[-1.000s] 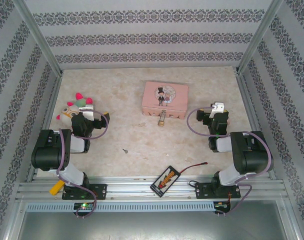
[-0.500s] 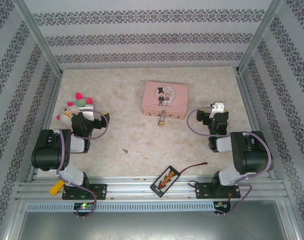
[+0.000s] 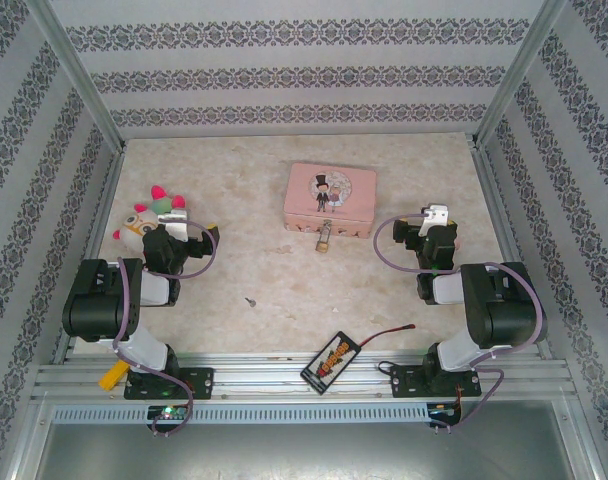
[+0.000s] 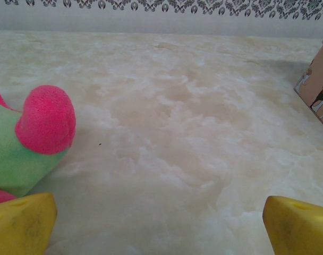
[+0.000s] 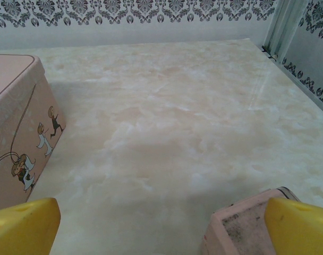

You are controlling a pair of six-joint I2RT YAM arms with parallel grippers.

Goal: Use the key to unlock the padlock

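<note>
Starting cold: both pincers gape wide, nothing held. Left pincer (image 3: 170,216) sits well left of the pink tin (image 3: 330,198), by the plush toy (image 3: 142,218); right pincer (image 3: 436,214) is near the tin's right side. Padlock (image 3: 325,237) lies at the tin's front edge. Key (image 3: 249,300) lies alone on the worktop (image 3: 284,270), well in front-left of the tin. Risks: the key is a flat speck, so fingers may skid over it or flick it away. The padlock may twist on key insertion unless the other pincer braces it.
</note>
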